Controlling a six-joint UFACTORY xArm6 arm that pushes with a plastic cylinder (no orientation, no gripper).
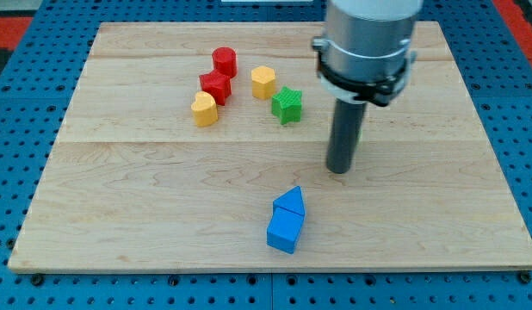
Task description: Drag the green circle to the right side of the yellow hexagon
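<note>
The yellow hexagon (263, 82) sits on the wooden board (163, 198) in the upper middle. A green star (287, 105) lies just to its lower right. Only a sliver of the green circle shows, at the rod's right edge; the rod and its grey housing (369, 39) hide the board behind them. My tip (338, 169) rests on the board to the right of and below the green star, close to the green circle.
A red cylinder (224, 61), a red star-like block (215, 86) and a yellow heart (205, 109) cluster left of the hexagon. A blue triangle (290, 201) touches a blue cube (284, 232) near the view's bottom. Blue pegboard (16, 129) surrounds the board.
</note>
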